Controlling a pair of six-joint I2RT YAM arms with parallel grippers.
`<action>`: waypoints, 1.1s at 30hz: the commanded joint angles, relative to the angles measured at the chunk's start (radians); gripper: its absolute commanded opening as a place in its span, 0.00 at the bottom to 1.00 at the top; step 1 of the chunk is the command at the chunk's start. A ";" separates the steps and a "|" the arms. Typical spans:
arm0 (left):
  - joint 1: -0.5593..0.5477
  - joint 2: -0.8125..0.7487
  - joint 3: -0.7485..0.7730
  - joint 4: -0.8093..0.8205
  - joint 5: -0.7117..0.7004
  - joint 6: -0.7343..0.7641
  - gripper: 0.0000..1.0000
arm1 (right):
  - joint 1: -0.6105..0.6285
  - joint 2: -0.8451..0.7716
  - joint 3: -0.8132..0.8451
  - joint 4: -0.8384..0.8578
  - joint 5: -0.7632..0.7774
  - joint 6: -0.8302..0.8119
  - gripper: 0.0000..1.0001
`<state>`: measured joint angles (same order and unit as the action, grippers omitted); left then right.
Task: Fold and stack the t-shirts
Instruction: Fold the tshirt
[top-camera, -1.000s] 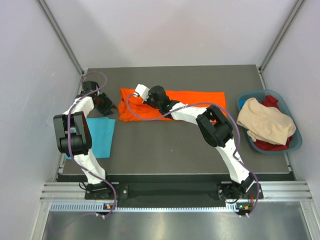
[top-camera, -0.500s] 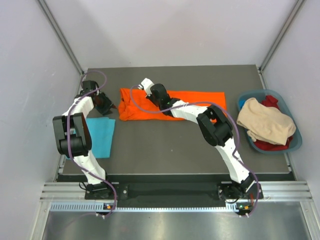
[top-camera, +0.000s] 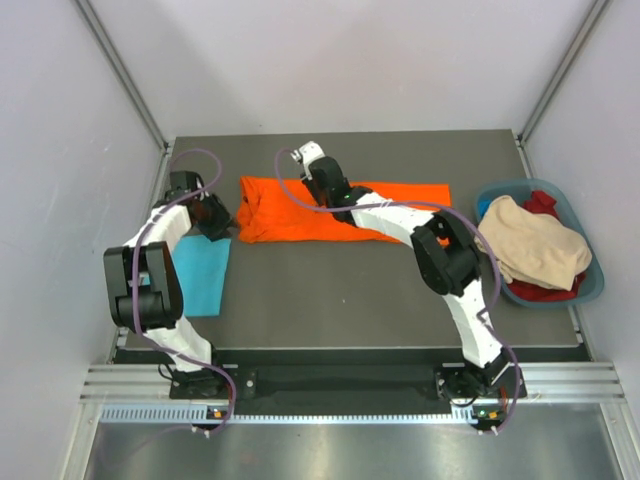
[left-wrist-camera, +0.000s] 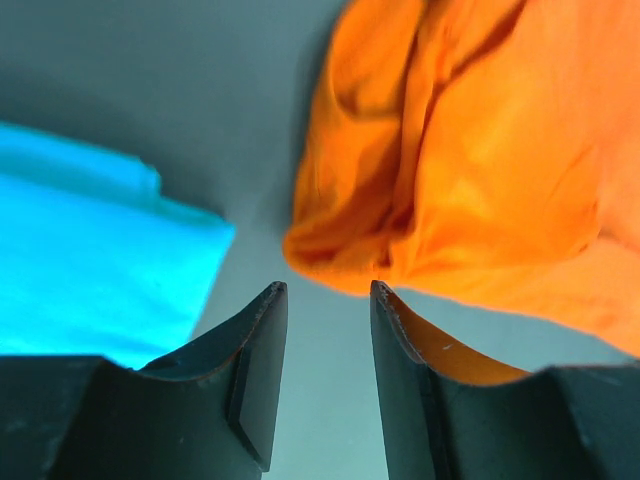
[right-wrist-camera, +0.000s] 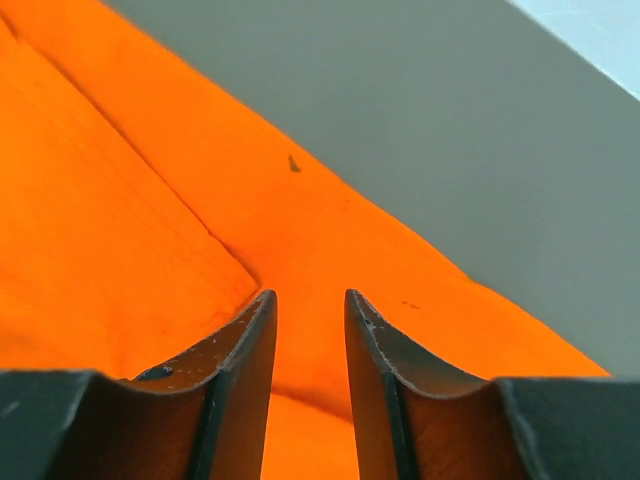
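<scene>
The orange t-shirt (top-camera: 350, 212) lies stretched left to right across the back of the dark table (top-camera: 350, 300), its left end bunched. My right gripper (top-camera: 314, 170) hovers over the shirt's back edge; in the right wrist view its jaws (right-wrist-camera: 308, 295) stand open a little above flat orange cloth (right-wrist-camera: 130, 230), with nothing between them. The turquoise t-shirt (top-camera: 200, 275) lies folded at the table's left side. My left gripper (top-camera: 221, 224) sits between the two shirts, open and empty (left-wrist-camera: 325, 290), with the orange bunch (left-wrist-camera: 460, 170) just ahead and the turquoise cloth (left-wrist-camera: 90, 260) to its left.
A blue basket (top-camera: 598, 270) at the right edge holds a beige garment (top-camera: 530, 245) and red cloth. Pale enclosure walls stand close on the left, back and right. Both arms arch over the table from the near edge.
My right gripper swung from the orange shirt's left end to its back edge near the middle and opened. The left gripper barely shifted and stayed open.
</scene>
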<state>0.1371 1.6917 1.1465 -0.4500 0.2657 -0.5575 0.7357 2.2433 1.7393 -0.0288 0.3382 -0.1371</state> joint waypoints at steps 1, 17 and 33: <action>-0.017 -0.059 -0.050 0.050 0.058 0.007 0.44 | -0.025 -0.169 -0.015 -0.042 -0.030 0.131 0.34; -0.094 -0.031 -0.130 0.149 -0.045 -0.058 0.41 | -0.206 -0.439 -0.352 -0.223 -0.035 0.375 0.29; -0.096 0.063 -0.059 0.076 -0.250 -0.085 0.40 | -0.420 -0.427 -0.549 -0.295 -0.021 0.404 0.25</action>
<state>0.0406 1.7485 1.0550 -0.3763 0.0486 -0.6312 0.3367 1.8034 1.2087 -0.3260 0.2947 0.2584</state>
